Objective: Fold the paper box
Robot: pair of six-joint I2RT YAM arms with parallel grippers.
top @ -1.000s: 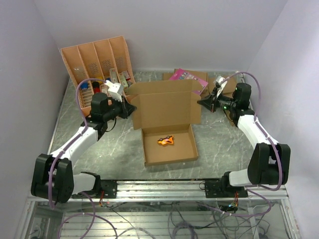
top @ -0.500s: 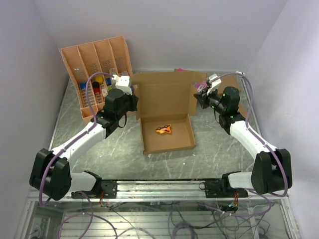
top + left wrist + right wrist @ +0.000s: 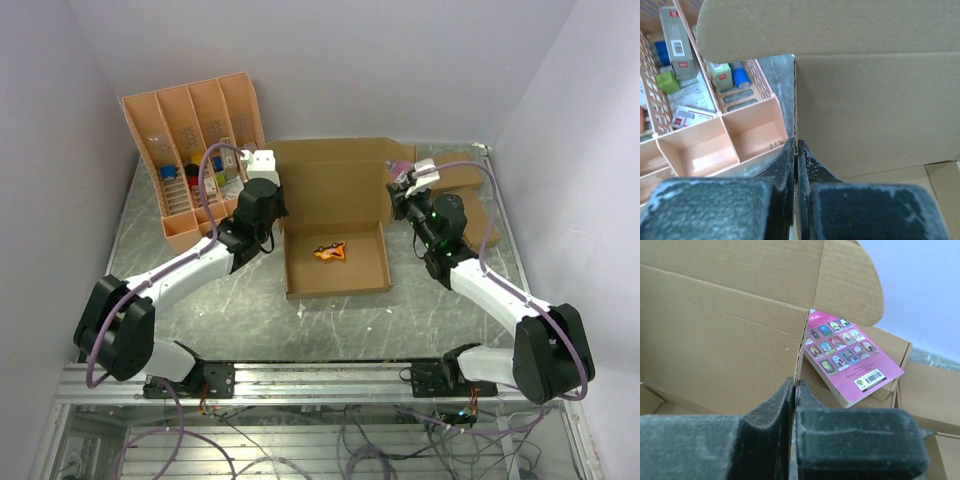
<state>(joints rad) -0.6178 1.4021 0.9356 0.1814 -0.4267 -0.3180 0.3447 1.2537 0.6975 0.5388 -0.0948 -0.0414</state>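
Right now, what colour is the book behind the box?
Book is pink; clearest in right wrist view.

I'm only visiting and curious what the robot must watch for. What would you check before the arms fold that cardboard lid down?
1. Left gripper shut on the left edge of the paper box lid: ok.
2. Right gripper shut on the lid's right edge: ok.
3. Lid standing open, not creased: ok.
4. Orange toy lying wholly inside the box's bottom, away from its walls: ok.
5. Pink book behind the lid's right flap, clear of it: cannot tell.
6. Compartment tray apart from the lid's left side: ok, though close.
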